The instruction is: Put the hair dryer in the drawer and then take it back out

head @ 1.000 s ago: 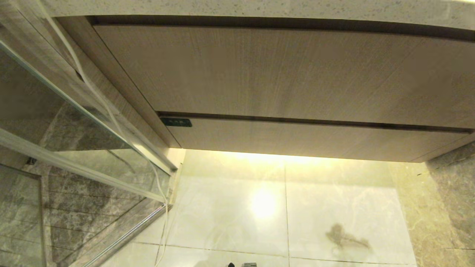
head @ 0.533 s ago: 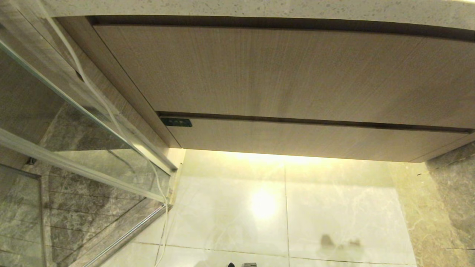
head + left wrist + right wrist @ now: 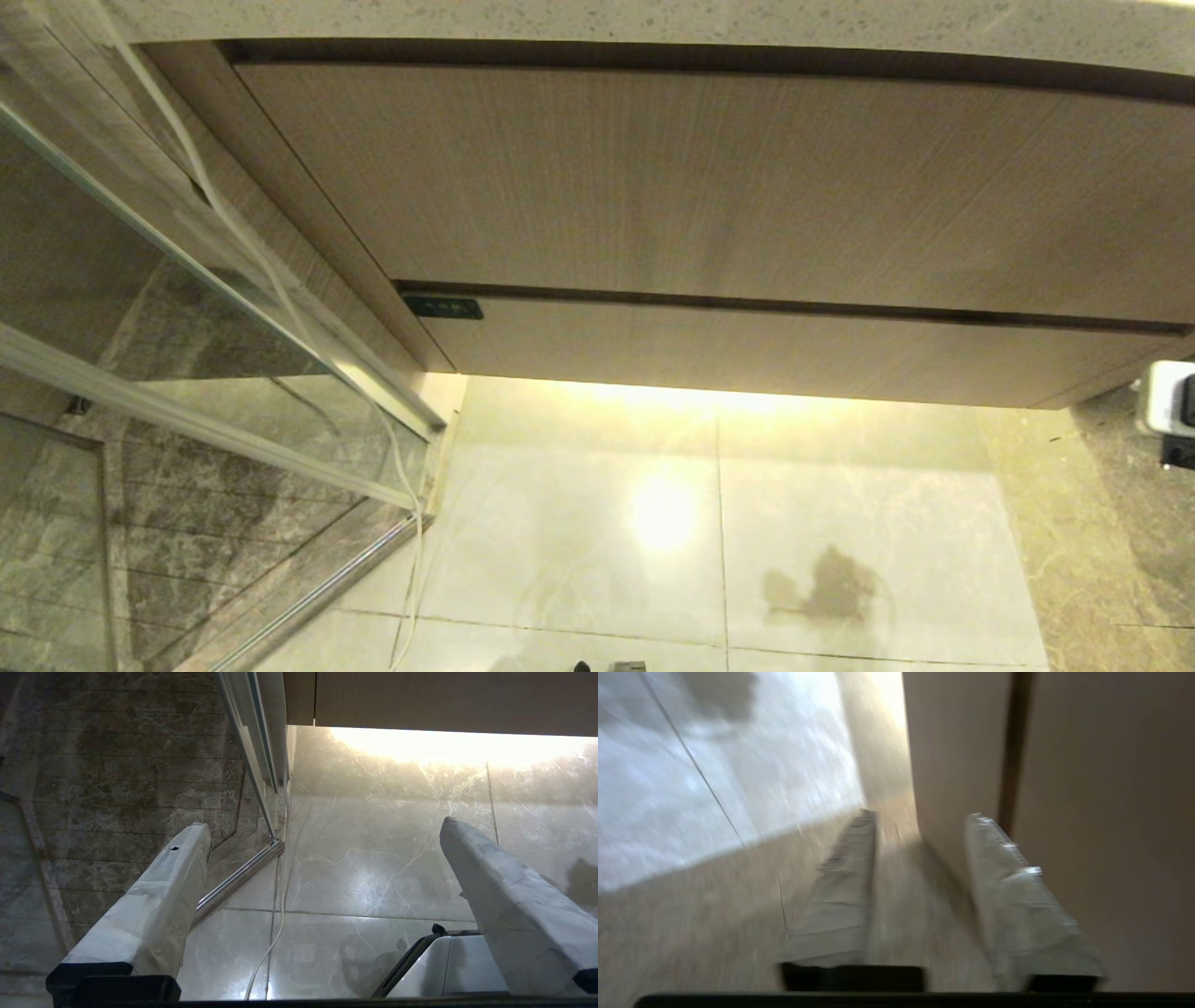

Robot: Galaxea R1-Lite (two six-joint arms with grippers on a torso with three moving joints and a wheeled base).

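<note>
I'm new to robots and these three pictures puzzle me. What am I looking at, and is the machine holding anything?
It is a wheeled robot with two arms, each ending in a claw. One camera sits on its head and looks down at a wood-grain cabinet: a tall panel above the shut drawer, over a shiny tiled floor. The other two cameras ride on the wrists. The left claw hangs open over the floor, holding nothing. The right claw, fingers apart and empty, points down at the floor by the cabinet's bottom corner. No hair dryer shows anywhere.
</note>
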